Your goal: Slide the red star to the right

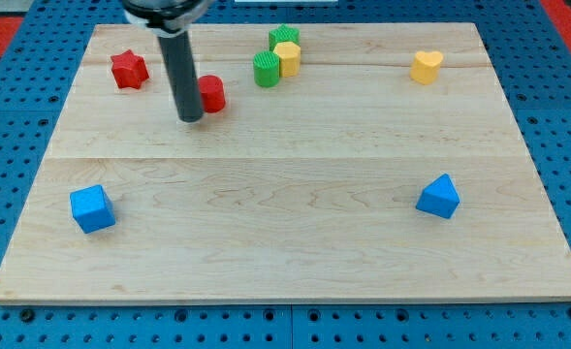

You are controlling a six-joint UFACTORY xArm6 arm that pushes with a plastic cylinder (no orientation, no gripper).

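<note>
Board (pixel 285 242): my tip (pixel 191 120) beside red cylinder (pixel 211 93).

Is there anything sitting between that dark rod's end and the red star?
No. In the camera view, only bare wood separates my tip from the red star. The red round block sits on the tip's other side.

Rod: my tip (pixel 191 118) shows, but the rod's upper mount runs off the view's top edge.
Red block (pixel 211 93): it sits just right of the rod, and the shape can be made out: a cylinder.
Green block at the back (pixel 284 37): partly covered by the yellow block (pixel 287 57) in front; shape unclear.
Board (pixel 285 262): fully in frame, while the blue pegboard (pixel 4 107) beneath is cropped on all sides.
</note>
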